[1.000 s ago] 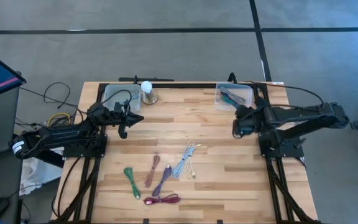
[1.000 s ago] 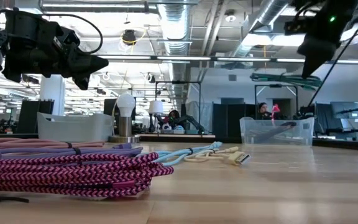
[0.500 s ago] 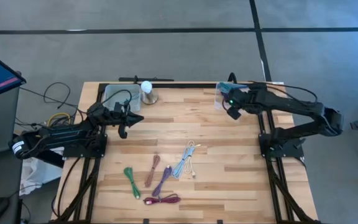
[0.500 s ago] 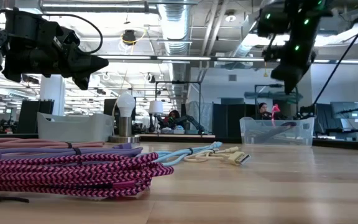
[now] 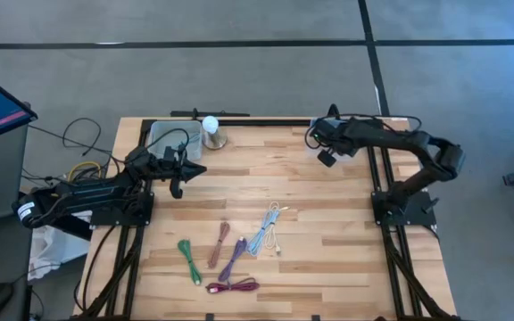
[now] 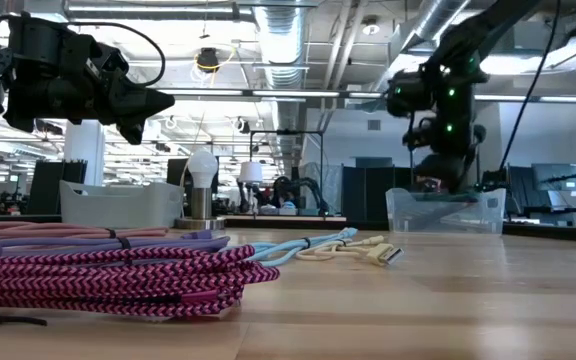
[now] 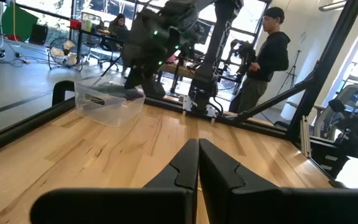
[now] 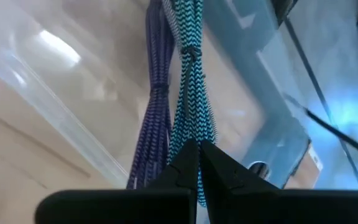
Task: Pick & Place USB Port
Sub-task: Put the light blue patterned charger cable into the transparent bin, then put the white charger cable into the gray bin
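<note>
The right gripper (image 5: 327, 150) hangs over the clear bin (image 6: 444, 211) at the table's far right corner, its fingers (image 8: 185, 163) pressed together and holding a teal braided cable. Just past their tips a dark purple cable (image 8: 155, 93) lies bundled inside the bin.

The left gripper (image 5: 190, 171) waits above the table's left side near a second bin (image 5: 169, 136), fingers (image 7: 219, 168) closed and empty. A white bulb on a stand (image 5: 211, 131) sits beside that bin.

More coiled cables lie mid-table: green (image 5: 187, 259), brown (image 5: 219, 244), purple (image 5: 234, 259), magenta (image 5: 233, 286) and light blue (image 5: 266, 230). In the high view the arm hides the right bin's contents. A person (image 7: 263, 62) stands beyond the table.
</note>
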Robot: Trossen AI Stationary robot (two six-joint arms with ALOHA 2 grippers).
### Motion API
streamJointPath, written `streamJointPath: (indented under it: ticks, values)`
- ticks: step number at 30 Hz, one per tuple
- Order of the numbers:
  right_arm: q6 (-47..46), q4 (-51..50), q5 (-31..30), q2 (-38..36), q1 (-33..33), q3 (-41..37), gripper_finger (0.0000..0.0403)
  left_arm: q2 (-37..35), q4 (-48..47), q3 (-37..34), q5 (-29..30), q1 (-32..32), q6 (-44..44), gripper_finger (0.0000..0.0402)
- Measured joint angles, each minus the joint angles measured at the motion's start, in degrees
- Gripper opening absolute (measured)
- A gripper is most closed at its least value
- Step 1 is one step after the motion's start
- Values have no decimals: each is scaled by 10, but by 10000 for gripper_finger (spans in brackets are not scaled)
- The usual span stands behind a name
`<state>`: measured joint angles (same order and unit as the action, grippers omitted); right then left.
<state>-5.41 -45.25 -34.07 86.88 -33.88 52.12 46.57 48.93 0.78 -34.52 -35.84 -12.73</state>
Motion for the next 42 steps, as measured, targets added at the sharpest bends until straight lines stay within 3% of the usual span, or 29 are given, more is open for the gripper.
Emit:
streamJointPath:
  ticks: [11, 16, 22, 25, 36, 42]
  values:
    - [6, -1, -13, 48, -6, 0, 18, 0, 0, 0, 0, 0, 0, 11]
    - [15, -11, -49, 25, -1, 7, 54, 0, 0, 0, 0, 0, 0, 11]
    - [44, -33, -46, -30, 15, 38, 82, 0, 0, 0, 0, 0, 0, 11]
    - [45, -39, -15, -63, 32, 56, 86, 0, 0, 0, 0, 0, 0, 11]
    - [45, 25, 239, -134, 150, 72, 86, 0, 2, 0, 0, 0, 0, 11]
    - [54, 81, 267, -125, 242, 72, 86, 0, 2, 0, 0, 0, 0, 11]
